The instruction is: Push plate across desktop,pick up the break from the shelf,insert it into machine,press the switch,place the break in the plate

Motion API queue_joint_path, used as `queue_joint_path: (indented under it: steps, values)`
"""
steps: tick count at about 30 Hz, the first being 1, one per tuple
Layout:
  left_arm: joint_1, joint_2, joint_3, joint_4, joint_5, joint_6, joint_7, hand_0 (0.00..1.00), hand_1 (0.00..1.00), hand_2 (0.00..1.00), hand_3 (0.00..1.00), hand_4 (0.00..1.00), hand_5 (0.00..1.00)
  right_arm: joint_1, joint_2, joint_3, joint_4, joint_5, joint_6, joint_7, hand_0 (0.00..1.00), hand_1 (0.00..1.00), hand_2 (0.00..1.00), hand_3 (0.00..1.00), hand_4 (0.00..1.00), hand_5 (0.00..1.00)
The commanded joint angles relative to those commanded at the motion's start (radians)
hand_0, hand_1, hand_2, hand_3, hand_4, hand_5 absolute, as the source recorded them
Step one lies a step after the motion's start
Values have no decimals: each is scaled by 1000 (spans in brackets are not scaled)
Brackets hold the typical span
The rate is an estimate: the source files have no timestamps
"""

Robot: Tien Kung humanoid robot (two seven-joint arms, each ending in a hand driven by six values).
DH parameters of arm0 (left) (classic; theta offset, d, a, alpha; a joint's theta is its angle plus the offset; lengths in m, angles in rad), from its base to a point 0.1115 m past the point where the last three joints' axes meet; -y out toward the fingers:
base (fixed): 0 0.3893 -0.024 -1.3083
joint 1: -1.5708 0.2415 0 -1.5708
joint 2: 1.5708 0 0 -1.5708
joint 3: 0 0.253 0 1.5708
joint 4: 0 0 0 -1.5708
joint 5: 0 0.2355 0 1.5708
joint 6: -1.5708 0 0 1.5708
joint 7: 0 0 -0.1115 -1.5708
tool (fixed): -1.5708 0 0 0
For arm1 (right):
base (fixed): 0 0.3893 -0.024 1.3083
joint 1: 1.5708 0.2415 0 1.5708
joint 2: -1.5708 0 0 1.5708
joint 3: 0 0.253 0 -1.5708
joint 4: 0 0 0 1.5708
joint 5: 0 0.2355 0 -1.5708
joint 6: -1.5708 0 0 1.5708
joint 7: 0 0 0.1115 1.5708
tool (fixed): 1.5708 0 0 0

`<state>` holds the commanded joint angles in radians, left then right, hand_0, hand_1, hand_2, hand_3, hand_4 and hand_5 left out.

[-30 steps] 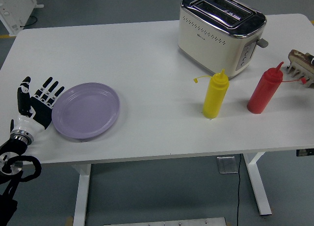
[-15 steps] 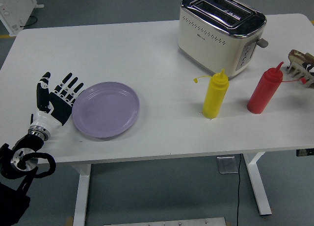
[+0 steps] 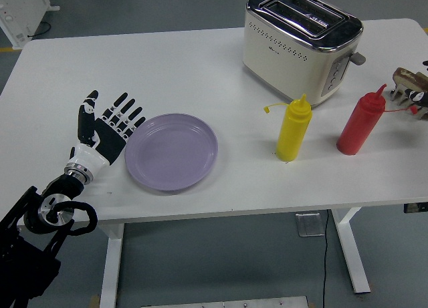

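Left hand: I see my left hand (image 3: 105,132) at the plate's 9 o'clock edge, fingers spread and straight, holding nothing, the side of the palm touching the rim.
Plate: the purple plate (image 3: 172,151) lies flat on the white table (image 3: 167,61), toward its near left.
Toaster: the cream toaster (image 3: 302,44) stands at the plate's 2 o'clock, well apart.
Bottles: a yellow bottle (image 3: 293,129) and a red bottle (image 3: 361,123) stand at the plate's 3 o'clock.
Shelf: the rack with bread (image 3: 409,84) sits at the table's right edge.
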<state>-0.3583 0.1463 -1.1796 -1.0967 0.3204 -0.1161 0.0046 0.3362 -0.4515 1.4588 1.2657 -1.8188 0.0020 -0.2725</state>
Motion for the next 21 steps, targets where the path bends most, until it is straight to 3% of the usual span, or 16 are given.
queue_joint_path:
  steps: [1, 2, 7, 8, 13, 14, 19, 20, 21]
  values:
    - [-3, -2, 5, 0, -1, 0, 0, 905, 852, 901, 806, 707, 998, 4, 0, -5, -4, -8, -5, -2, 780, 740, 740, 760, 751, 162]
    - [-5, -3, 11, -1, -3, -1, -1, 904, 852, 900, 807, 708, 998, 9, 0, -10, -8, -15, -10, -3, 701, 661, 653, 697, 676, 78]
    - [-15, -9, 44, -4, -13, -3, -2, 904, 852, 900, 807, 708, 998, 25, 0, -34, -28, -42, -29, -6, 701, 661, 653, 697, 676, 78]
    - [-18, -11, 54, -5, -16, -4, -2, 904, 852, 900, 807, 709, 998, 28, 0, -40, -32, -47, -32, -6, 645, 616, 593, 655, 614, 22]
    - [-30, -21, 87, -6, -23, -5, -3, 904, 852, 900, 807, 709, 998, 41, 2, -63, -47, -66, -42, -4, 645, 616, 593, 655, 614, 22]
    - [-32, -23, 92, -6, -24, -5, -3, 904, 851, 899, 807, 709, 998, 43, 2, -67, -49, -70, -44, -4, 573, 563, 553, 581, 552, 2]
    - [-45, -31, 115, -4, -29, -5, -4, 904, 851, 899, 807, 709, 998, 54, 2, -88, -57, -106, -64, 0, 573, 563, 553, 581, 552, 2]
    - [-48, -33, 119, -3, -29, -5, -4, 904, 851, 898, 806, 709, 998, 58, 2, -94, -59, -117, -74, 0, 506, 505, 523, 529, 512, 2]
    - [-51, -35, 121, -3, -30, -5, -5, 904, 851, 898, 806, 709, 998, 60, 2, -98, -60, -125, -82, 0, 506, 505, 523, 529, 512, 2]
